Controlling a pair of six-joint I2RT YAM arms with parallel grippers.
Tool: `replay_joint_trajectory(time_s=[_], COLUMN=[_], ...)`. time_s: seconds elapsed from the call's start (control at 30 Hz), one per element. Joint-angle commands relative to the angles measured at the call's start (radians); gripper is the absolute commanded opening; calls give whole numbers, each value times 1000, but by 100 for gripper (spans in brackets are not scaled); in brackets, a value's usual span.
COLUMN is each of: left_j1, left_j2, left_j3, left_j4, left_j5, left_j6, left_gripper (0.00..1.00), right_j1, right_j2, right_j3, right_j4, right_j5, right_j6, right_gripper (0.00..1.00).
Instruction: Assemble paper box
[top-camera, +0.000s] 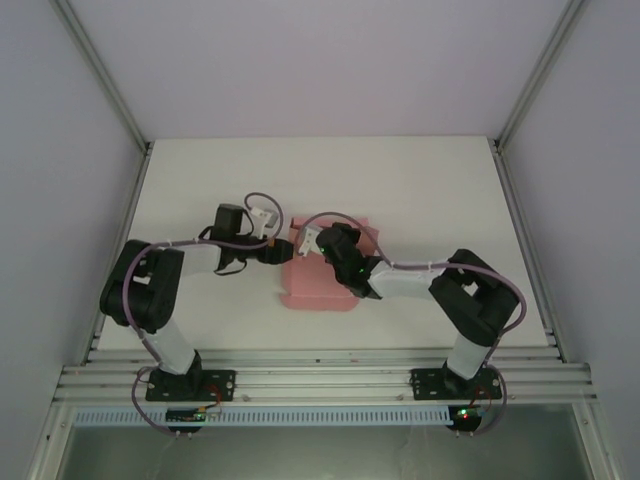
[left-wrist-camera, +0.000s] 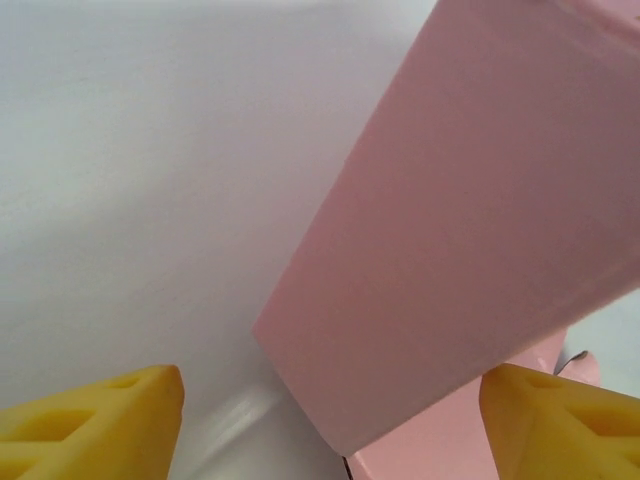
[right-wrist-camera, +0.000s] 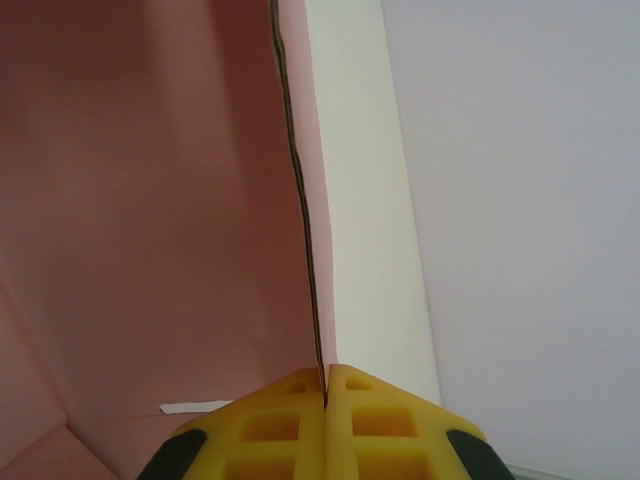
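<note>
the right gripper sits at the bottom of the view, its two yellow fingers pressed together on the thin edge of the pink paper box. that edge runs as a dark line straight up from the fingertips. the box's pink inside face spreads to the left, with a fold at the lower left corner. just right of the edge is a cream strip, then a plain pale surface.

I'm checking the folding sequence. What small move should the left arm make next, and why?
Probably close the left gripper on the raised flap of the paper box. That flap stands between its open fingers, and the right gripper is shut on a card edge of the box, apparently steadying it.
</note>
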Motion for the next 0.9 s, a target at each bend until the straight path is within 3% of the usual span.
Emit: replay_joint_trajectory(time_s=[0.0,0.23,0.4,0.5,0.6,0.7,0.8,0.87], left_j1=[-6,-68,-109,-123,-146,-168,-171,-175], left_j2=[-63,-100,-60,-48,-49,-45,-42,-43], left_j3=[-33,-69,-61,-70,-77,-87,-99,-101], left_j4=[99,147,211,264,276,279,283,280], left_j5=[-40,-111,-199,-277,-370,-465,-469,-463], left_j6=[8,55,37,11,32,66,84,97], left_gripper=[74,72,53,34,23,18,16,15], right_j1=[36,69,75,78,81,83,81,65], right_j2=[22,32,11,11,5,-20,-71,-111], right_j3=[-31,-11,14,14,20,22,20,19], right_j4=[-22,-79,-145,-154,-182,-210,-230,-244], right_j5=[62,97,66,66,69,52,1,-33], right_j6=[-34,20,86,94,121,184,262,285], right_gripper=[0,0,0,0,0,0,36,44])
